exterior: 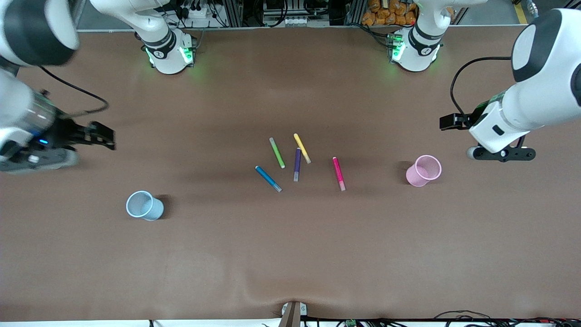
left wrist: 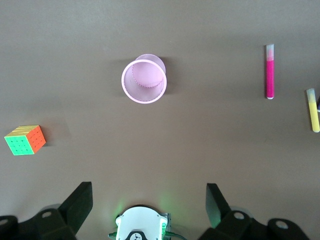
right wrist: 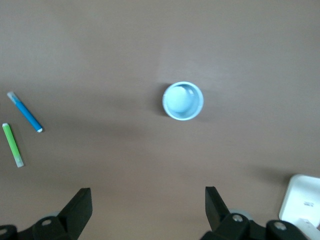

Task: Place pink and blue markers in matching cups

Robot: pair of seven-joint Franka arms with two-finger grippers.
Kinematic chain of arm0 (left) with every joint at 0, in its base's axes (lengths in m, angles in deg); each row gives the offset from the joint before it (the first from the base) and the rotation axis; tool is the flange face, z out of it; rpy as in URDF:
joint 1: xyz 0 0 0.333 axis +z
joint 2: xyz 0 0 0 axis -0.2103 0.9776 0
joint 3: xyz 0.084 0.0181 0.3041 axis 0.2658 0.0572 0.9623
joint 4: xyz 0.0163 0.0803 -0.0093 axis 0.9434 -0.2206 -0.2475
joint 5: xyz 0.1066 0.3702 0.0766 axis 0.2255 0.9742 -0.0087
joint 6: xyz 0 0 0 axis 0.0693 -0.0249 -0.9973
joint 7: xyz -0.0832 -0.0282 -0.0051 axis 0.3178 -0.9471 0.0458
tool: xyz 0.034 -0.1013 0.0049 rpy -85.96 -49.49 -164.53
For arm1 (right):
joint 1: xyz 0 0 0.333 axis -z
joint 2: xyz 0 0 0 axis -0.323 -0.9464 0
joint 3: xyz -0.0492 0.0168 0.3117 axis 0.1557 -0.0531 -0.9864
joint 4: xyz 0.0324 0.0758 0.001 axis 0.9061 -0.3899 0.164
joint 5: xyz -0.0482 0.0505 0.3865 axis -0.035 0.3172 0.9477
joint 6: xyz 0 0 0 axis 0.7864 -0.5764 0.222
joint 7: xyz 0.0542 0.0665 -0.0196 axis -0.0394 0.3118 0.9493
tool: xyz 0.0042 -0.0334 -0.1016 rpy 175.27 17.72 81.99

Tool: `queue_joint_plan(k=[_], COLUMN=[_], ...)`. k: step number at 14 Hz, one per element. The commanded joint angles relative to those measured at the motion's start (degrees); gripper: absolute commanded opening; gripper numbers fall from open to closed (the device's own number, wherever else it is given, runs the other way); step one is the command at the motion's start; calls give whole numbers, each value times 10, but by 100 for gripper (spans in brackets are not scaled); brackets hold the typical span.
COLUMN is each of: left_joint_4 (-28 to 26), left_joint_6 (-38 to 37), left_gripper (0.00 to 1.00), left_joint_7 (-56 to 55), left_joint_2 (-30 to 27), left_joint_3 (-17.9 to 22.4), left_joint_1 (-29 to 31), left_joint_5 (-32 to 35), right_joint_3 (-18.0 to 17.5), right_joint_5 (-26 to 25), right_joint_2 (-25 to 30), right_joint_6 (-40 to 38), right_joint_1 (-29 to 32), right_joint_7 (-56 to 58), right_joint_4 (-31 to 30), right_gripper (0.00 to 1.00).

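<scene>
Both grippers hang above the table with fingers spread wide and nothing between them. Left gripper is over the left arm's end of the table, and its 2 dark, blocky fingers frame the lower edge of its wrist view. The pink cup stands upright just beside it on the table, a small round tapered plastic cup with its mouth up and only bare pink inside. The pink marker lies flat toward the middle of the table, well apart from the cup, a slim magenta stick with a pale see-through cap.

Right gripper is over the right arm's end, fingers equally wide. The blue cup, the same shape in pale light blue, stands upright on the table nearer to the front camera than that gripper. The blue marker lies flat in the middle, well apart from its cup.

3 other pens lie in the same loose cluster: a green pen, a purple pen and a yellow pen, the yellow one's tip just beside the purple one. All rest on the table, covered in smooth matte brown with a slight wrinkle at the front edge.

Only the left wrist view shows a colored puzzle cube with green, yellow and orange faces, on the table near the pink cup. Only the front view shows the whole purple pen.
</scene>
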Motion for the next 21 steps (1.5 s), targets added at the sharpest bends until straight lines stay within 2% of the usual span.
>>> queue_joint_plan(k=[1, 2, 4, 8, 12, 15, 21], left_joint_4=[14, 14, 14, 14, 18, 19, 18], left_joint_6=[-14, -14, -14, -14, -13, -11, 12], left_gripper=[100, 100, 100, 100, 100, 100, 100], left_joint_7=[-2, -2, -2, -1, -1, -4, -19], left_joint_2=[14, 21, 29, 49, 81, 103, 127], left_joint_3=[0, 0, 0, -9, -10, -9, -9], left_joint_1=[0, 0, -1, -1, -1, -1, -18], left_joint_5=[-10, -10, -11, -13, -48, -65, -90], right_joint_3=[5, 5, 5, 5, -2, -3, -3], right_joint_5=[-2, -4, -1, 8, 52, 114, 116], right_joint_2=[-14, -22, -76, -92, -118, -165, -248], right_joint_6=[-8, -8, 22, 70, 242, 281, 394], right_joint_1=[-43, -68, -106, -159, -186, -215, -252], right_joint_7=[-5, -5, -5, -22, -29, -36, -26], right_joint_4=[16, 16, 16, -4, -106, -109, -109], right_gripper=[100, 100, 100, 100, 100, 100, 100])
